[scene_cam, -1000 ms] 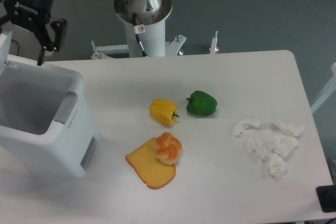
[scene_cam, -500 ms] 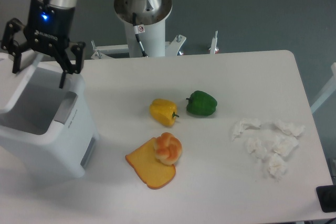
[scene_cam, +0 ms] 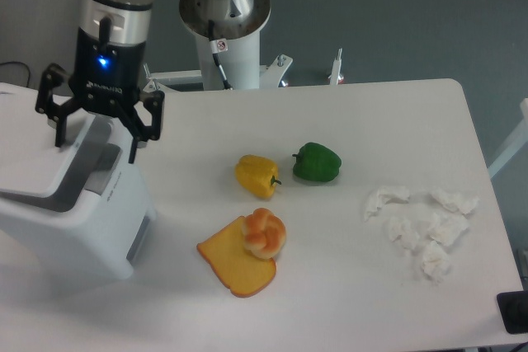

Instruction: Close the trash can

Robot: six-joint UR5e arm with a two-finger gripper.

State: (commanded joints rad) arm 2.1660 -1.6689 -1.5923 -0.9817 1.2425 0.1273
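Note:
The large white trash can [scene_cam: 82,224] stands at the left of the table. Its flat white lid [scene_cam: 29,150] leans down over the opening, raised at its right edge, with a gap showing above the grey latch tab [scene_cam: 101,172]. My gripper [scene_cam: 96,138] is open, its black fingers [scene_cam: 135,133] spread wide and pointing down. It hangs over the right edge of the lid, close above it; I cannot tell if it touches the lid.
A yellow pepper [scene_cam: 256,176] and a green pepper [scene_cam: 317,162] lie mid-table. An orange-white bun [scene_cam: 264,232] sits on a yellow slice [scene_cam: 233,265]. Several crumpled white tissues [scene_cam: 421,224] lie at the right. The robot base [scene_cam: 224,14] stands behind the table.
My gripper moved right and down over the trash can. The lid swung from upright at the far left to nearly flat over the opening.

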